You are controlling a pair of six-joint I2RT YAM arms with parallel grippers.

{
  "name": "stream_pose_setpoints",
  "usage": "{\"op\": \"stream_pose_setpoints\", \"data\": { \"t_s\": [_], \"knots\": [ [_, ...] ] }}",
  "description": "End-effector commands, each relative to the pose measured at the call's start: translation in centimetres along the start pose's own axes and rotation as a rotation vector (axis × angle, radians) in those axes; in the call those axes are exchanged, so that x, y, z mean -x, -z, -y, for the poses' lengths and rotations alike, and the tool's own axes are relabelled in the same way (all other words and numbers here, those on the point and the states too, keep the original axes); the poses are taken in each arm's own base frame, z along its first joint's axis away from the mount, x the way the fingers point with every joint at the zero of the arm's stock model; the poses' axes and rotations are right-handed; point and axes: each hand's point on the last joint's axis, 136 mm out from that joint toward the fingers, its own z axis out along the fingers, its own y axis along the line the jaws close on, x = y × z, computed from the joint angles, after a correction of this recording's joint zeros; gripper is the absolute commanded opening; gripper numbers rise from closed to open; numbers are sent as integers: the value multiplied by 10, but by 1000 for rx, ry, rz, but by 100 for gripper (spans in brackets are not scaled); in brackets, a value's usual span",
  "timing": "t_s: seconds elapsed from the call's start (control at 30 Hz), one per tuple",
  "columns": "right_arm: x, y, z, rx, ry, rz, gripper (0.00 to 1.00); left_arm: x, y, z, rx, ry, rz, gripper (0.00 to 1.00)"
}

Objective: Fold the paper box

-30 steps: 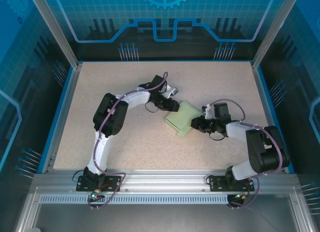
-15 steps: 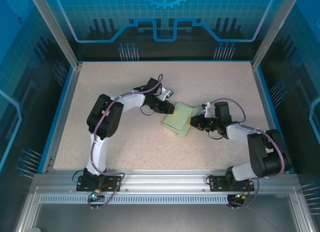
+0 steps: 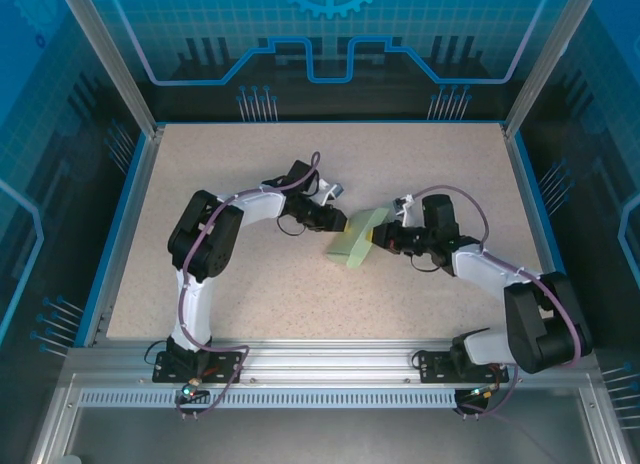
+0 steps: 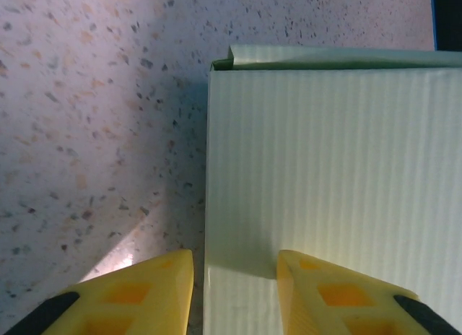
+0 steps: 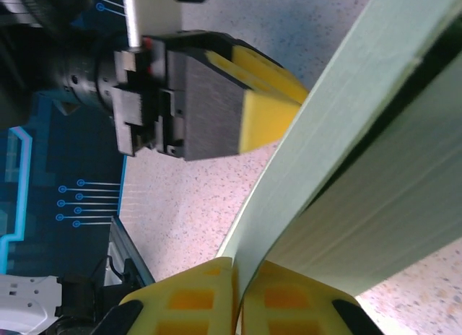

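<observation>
Near the centre of the table (image 3: 250,284) we see the pale green paper box (image 3: 358,236) tilted up between both claws. The right claw (image 5: 238,295) pinches its thin edge; the left claw (image 4: 235,277), fingers apart, straddles the opposite edge.

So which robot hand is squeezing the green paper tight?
The right gripper: its yellow fingers are shut on a thin panel of the paper box. The left gripper holds its fingers apart.
</observation>
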Motion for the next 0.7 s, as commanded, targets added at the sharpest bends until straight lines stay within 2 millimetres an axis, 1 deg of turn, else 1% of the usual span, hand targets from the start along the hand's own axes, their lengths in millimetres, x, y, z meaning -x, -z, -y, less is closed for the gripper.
{"op": "stream_pose_setpoints", "data": {
  "t_s": [0.0, 0.13, 0.27, 0.5, 0.57, 0.67],
  "knots": [
    [10, 1, -6, -35, 52, 29, 10, -21, -6, 8, -39, 39, -60, 37],
    [5, -4, 4, -95, 33, 11, 11, -21, -7, 9, -48, 37, -59, 39],
    [0, -10, 19, -182, 12, -7, 13, -18, -8, 12, -51, 38, -49, 41],
    [1, -19, 24, -274, 20, -7, 15, -8, -5, 13, -34, 34, -27, 47],
    [2, -19, 29, -317, 32, -3, 15, -2, -2, 11, -14, 31, -8, 49],
    [1, -21, 34, -361, 43, -8, 14, 12, 12, 6, 40, 34, 54, 50]
  ]
}}
